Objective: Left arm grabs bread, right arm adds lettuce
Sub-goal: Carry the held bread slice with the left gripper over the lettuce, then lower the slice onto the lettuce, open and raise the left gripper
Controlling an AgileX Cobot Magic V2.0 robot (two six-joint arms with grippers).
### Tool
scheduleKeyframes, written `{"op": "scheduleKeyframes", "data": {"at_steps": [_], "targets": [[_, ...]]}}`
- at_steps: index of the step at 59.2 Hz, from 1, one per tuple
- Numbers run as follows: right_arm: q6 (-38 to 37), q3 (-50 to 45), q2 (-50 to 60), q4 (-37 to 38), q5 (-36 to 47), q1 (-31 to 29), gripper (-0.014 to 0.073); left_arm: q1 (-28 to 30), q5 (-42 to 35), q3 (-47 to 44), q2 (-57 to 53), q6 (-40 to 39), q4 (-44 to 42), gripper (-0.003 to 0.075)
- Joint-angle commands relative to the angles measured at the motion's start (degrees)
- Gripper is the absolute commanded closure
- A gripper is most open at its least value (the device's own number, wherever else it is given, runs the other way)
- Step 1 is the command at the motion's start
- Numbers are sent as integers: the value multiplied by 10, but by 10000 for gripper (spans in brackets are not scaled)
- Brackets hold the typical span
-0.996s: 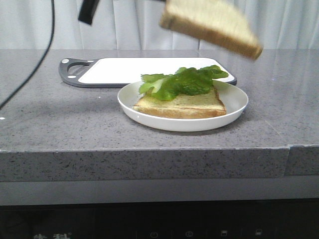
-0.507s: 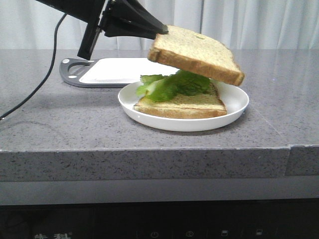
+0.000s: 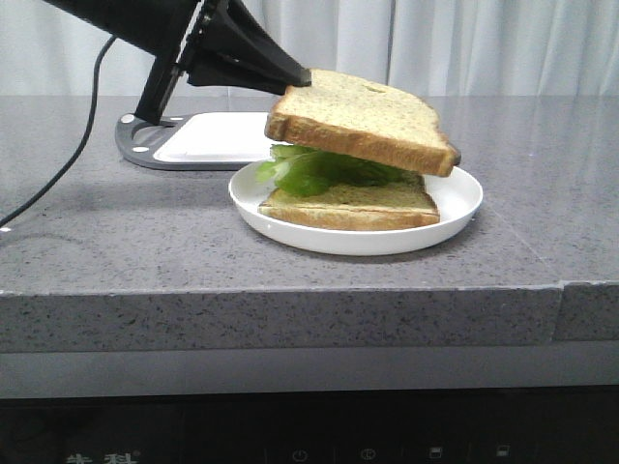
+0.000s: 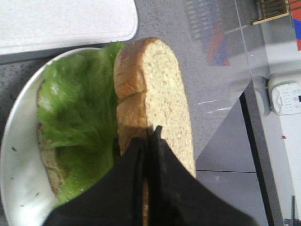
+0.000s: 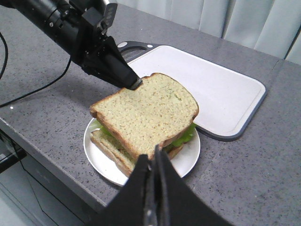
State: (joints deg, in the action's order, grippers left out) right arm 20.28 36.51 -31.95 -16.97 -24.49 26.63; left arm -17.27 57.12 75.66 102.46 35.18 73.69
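Note:
My left gripper (image 3: 302, 75) is shut on the far-left edge of the thick tan bread (image 3: 363, 121) and holds it slightly tilted, right over the lettuce (image 3: 324, 169). The ruffled green leaf lies on a thinner slice (image 3: 353, 208) in a white plate (image 3: 358, 239). The bread's right end is at the lettuce; I cannot tell if it touches. In the left wrist view the fingers (image 4: 151, 132) pinch the bread (image 4: 157, 89) beside the lettuce (image 4: 77, 108). My right gripper (image 5: 154, 162) is shut and empty, out of the front view, looking at the bread (image 5: 146, 113).
A white cutting board with a dark grey rim (image 3: 208, 135) lies behind the plate. A black cable (image 3: 58, 174) hangs at the left over the grey stone counter. The counter's front edge (image 3: 290, 290) runs just before the plate.
The bread has come down from high above the plate to just over the lettuce, shifting left. My left arm has dropped into the front view with it.

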Motion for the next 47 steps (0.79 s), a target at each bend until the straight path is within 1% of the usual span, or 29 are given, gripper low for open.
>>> {"op": "scheduleKeyframes", "data": {"at_steps": [1,7,13,17,23,30,35,37,39,42,43,46,47], "targets": [[4,15,1,-9,48,-4,655,1,7,13,-29,-4,32,726],[4,15,1,-9,48,-4,655,1,6,13,-29,-4,25,643],[4,15,1,-9,48,-4,655,1,6,13,-29,-4,24,521],[4,15,1,-9,48,-4,655,1,6,13,-29,-4,24,465],[4,15,1,-9,48,-4,655,3,7,16,-30,-4,24,424],[4,15,1,-9,48,-4,655,15,26,22,-38,-4,26,424],[4,15,1,-9,48,-4,655,23,34,26,-53,-1,26,429],[4,15,1,-9,48,-4,655,28,35,26,-60,0,25,445],[4,15,1,-9,49,-4,655,31,35,26,-69,0,23,481],[4,15,1,-9,52,-4,655,36,35,26,-80,4,17,559],[4,15,1,-9,53,-4,655,37,35,26,-83,5,14,600],[4,15,1,-9,56,-4,655,43,34,26,-90,10,6,690],[4,15,1,-9,57,-4,655,44,34,26,-94,12,3,737]]}}
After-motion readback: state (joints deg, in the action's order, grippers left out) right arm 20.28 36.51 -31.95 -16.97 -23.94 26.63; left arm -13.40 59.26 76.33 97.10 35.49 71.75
